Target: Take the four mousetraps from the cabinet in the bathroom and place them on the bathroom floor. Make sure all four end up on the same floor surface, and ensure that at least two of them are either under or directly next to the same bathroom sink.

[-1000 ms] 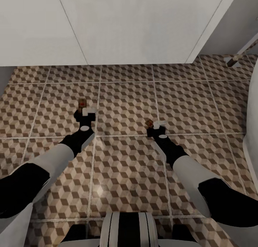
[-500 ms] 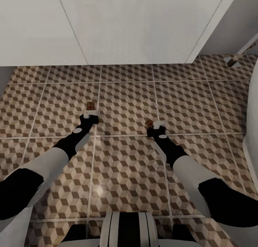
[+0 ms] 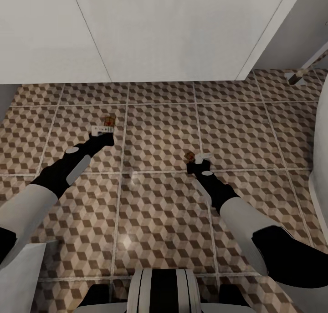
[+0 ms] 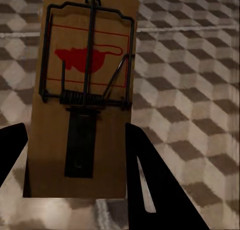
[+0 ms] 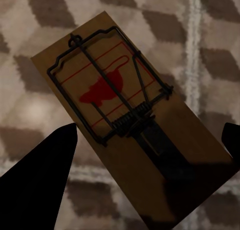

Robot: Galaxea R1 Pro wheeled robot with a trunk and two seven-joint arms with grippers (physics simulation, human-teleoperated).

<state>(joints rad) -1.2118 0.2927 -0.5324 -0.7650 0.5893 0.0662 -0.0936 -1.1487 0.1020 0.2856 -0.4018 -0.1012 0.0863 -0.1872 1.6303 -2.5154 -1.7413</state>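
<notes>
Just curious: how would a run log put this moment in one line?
left gripper: holds tan wooden mousetrap | right gripper: second mousetrap between fingers | below: cube-patterned tile floor

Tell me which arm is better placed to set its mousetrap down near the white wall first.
Left. The left pincer reaches farther forward with its mousetrap, closer to the white wall; the right pincer hangs farther back with its mousetrap.
</notes>
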